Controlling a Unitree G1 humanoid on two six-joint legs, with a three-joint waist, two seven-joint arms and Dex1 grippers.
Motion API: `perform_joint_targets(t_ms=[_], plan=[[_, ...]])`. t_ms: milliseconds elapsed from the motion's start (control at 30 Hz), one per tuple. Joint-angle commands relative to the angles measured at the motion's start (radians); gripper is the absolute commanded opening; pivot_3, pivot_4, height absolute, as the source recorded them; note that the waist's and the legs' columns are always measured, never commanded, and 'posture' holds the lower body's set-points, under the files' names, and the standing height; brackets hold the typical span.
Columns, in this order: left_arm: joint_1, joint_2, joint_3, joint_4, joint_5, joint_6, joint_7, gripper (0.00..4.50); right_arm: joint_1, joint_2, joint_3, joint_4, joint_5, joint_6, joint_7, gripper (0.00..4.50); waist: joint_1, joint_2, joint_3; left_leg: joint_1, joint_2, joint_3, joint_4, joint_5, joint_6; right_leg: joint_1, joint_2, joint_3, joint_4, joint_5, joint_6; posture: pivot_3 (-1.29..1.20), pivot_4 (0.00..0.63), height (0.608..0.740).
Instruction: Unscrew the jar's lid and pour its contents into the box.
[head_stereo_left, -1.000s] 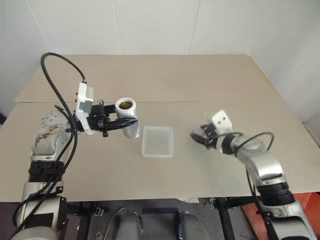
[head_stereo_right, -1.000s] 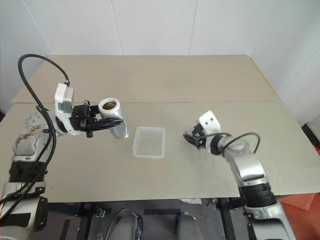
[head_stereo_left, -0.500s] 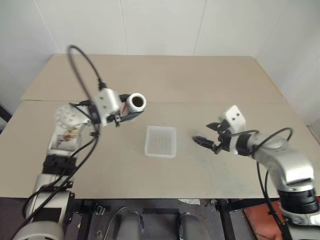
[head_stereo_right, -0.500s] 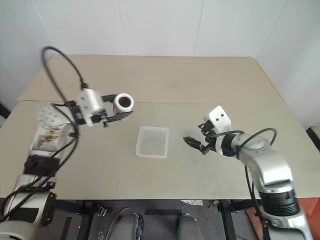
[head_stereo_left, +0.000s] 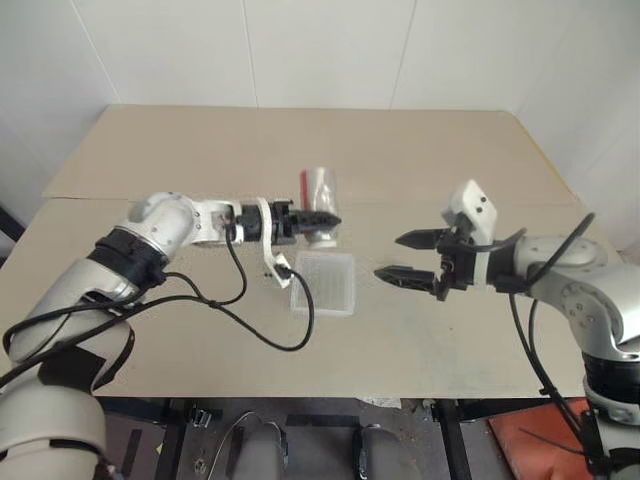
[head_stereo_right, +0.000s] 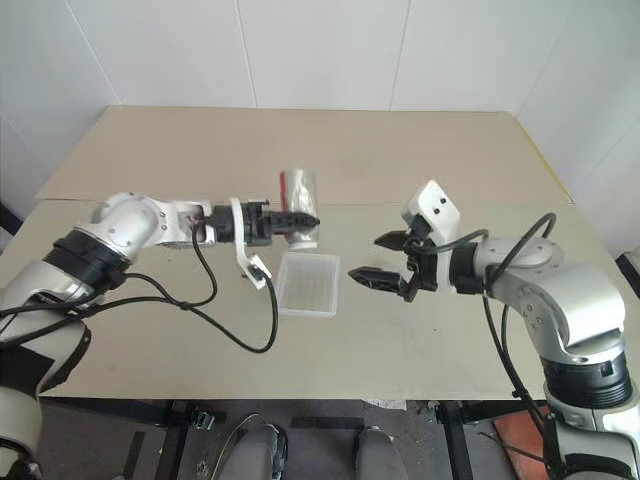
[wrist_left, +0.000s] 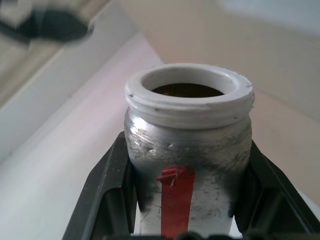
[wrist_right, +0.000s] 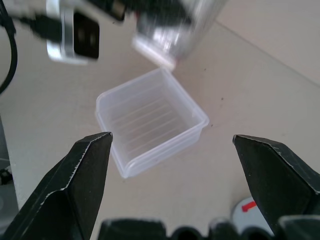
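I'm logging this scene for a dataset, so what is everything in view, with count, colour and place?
jar: one, clear with a red mark and white threaded neck, uncapped, held tipped neck-down above the far edge of the box.
contents: a dark brownish patch seen through the jar's mouth; count unclear.
box: one, translucent white, ridged bottom, on the table between the two arms.
lid: one, pale with a red mark, lying on the table beneath the right arm.
table: one, beige, with a seam across it.
left gripper: black fingers shut on the jar.
right gripper: black fingers wide open, holding nothing, pointing toward the box.
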Motion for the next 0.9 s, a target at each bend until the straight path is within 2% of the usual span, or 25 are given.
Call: perform_joint_targets(t_ms=[33, 300, 400, 500, 567, 633, 733, 800, 900], plan=[[0.012, 0.014, -0.026, -0.049, 0.052, 0.060, 0.027, 2.03, -0.031, 0.009, -0.039, -0.025, 0.025, -0.012, -0.024, 4.49, 0.001, 0.000, 0.000, 0.000, 0.000, 0.000, 0.000, 0.000, 0.000, 0.000, 0.000, 0.000, 0.000, 0.000, 0.000, 0.00, 0.150, 0.740], [0.007, -0.005, -0.013, -0.032, 0.028, 0.105, 0.014, 2.03, -0.033, 0.014, -0.045, -0.042, 0.045, -0.030, -0.048, 4.49, 0.003, 0.000, 0.000, -0.001, -0.001, 0.000, 0.001, 0.000, 0.000, 0.001, -0.001, -0.001, 0.000, 0.000, 0.000, 0.00, 0.150, 0.740], [0.030, 0.000, 0.030, -0.014, -0.071, 0.076, -0.028, 2.03, -0.026, 0.017, -0.043, -0.040, 0.049, -0.034, -0.052, 4.49, 0.002, 0.000, 0.000, -0.001, 0.000, 0.000, 0.001, 0.000, 0.000, 0.000, -0.001, -0.001, 0.000, 0.000, 0.000, 0.00, 0.150, 0.740], [0.086, -0.023, 0.145, 0.060, -0.356, 0.044, -0.182, 2.03, -0.015, 0.020, -0.039, -0.046, 0.051, -0.054, -0.043, 4.49, -0.002, 0.000, 0.000, 0.000, 0.000, 0.000, 0.001, 0.000, 0.000, 0.000, -0.001, 0.000, 0.000, 0.000, 0.000, 0.00, 0.150, 0.740], [0.148, -0.065, 0.254, 0.088, -0.629, 0.092, -0.363, 2.03, -0.004, 0.020, -0.037, -0.051, 0.049, -0.073, -0.036, 4.49, -0.003, 0.000, 0.000, 0.000, 0.000, 0.000, 0.001, 0.000, 0.000, 0.000, -0.001, 0.000, 0.000, 0.000, 0.000, 0.00, 0.150, 0.740], [0.213, -0.136, 0.384, 0.068, -0.885, 0.208, -0.503, 2.03, 0.010, 0.019, -0.038, -0.053, 0.045, -0.087, -0.036, 4.49, -0.003, 0.001, 0.000, 0.000, 0.000, 0.000, 0.002, 0.000, 0.000, 0.001, -0.001, -0.001, 0.001, 0.000, 0.000, 0.00, 0.150, 0.740], [0.315, -0.263, 0.588, -0.059, -1.240, 0.543, -0.705, 2.03, 0.023, 0.019, -0.040, -0.054, 0.039, -0.105, -0.041, 4.49, -0.001, 0.000, 0.000, -0.001, 0.000, -0.001, 0.003, 0.000, 0.000, 0.001, -0.001, -0.001, 0.001, 0.000, 0.000, 0.00, 0.150, 0.740], [0.369, -0.319, 0.686, -0.140, -1.385, 0.722, -0.768, 2.03, 0.028, 0.017, -0.044, -0.050, 0.033, -0.123, -0.040, 4.49, -0.004, 0.000, 0.000, -0.001, 0.001, -0.001, 0.004, 0.000, 0.000, 0.002, -0.001, -0.002, 0.001, 0.000, 0.000, 0.00, 0.150, 0.740], [0.415, -0.360, 0.761, -0.238, -1.508, 0.909, -0.829, 2.03, 0.033, 0.010, -0.047, -0.043, 0.027, -0.149, -0.033, 4.49, -0.010, 0.000, 0.000, 0.000, 0.001, -0.002, 0.004, 0.000, 0.000, 0.002, 0.000, -0.001, 0.001, 0.000, 0.000, 0.00, 0.150, 0.740]])
